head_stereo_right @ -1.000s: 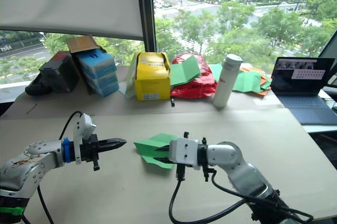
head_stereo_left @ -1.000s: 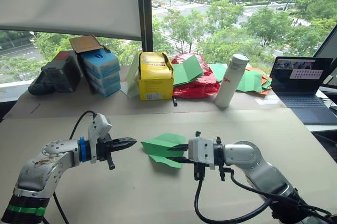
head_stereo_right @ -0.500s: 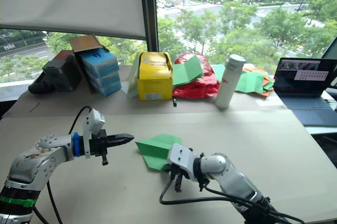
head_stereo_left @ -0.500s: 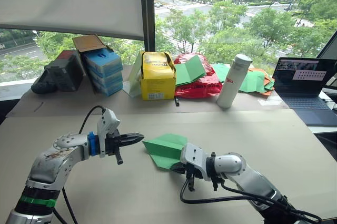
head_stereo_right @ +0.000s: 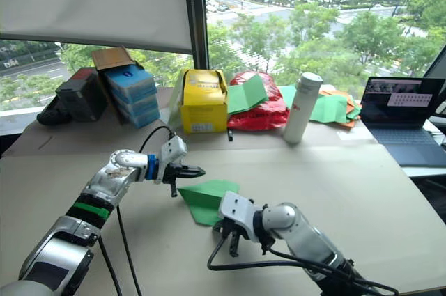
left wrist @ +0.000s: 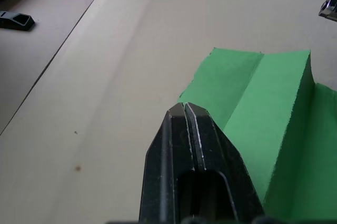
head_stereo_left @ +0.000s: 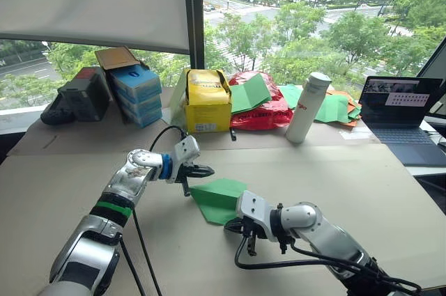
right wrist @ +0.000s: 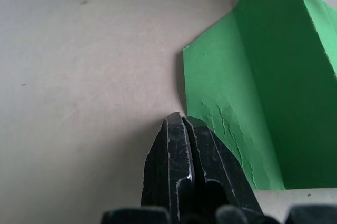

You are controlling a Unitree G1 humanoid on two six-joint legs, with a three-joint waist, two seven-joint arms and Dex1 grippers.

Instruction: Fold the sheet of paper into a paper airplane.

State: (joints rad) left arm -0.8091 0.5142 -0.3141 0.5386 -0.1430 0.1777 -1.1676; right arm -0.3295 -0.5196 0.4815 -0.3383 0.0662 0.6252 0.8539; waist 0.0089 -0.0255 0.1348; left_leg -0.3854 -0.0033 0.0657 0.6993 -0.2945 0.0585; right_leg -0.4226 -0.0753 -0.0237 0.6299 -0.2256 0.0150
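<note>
The green sheet of paper [head_stereo_left: 220, 197] lies on the table, folded into a layered shape with raised creases. My left gripper [head_stereo_left: 209, 170] is shut with nothing between its fingers. Its tip hovers at the paper's far left corner, as the left wrist view shows at the paper [left wrist: 263, 103] edge. My right gripper [head_stereo_left: 232, 225] is shut too, low on the table at the paper's near edge. In the right wrist view its tip [right wrist: 180, 117] sits just beside a wrinkled corner of the paper [right wrist: 263, 76]. I cannot tell whether it touches the paper.
Along the back of the table stand blue boxes [head_stereo_left: 134, 92], a yellow box [head_stereo_left: 206, 101], a red plastic bag [head_stereo_left: 261, 109], a white bottle [head_stereo_left: 306, 106] and a heap of green and orange sheets [head_stereo_left: 336, 106]. A laptop [head_stereo_left: 401, 111] sits at the far right.
My left gripper has reached forward and to the right, from just left of the paper to its far left corner. The right gripper has moved down to the near edge.
</note>
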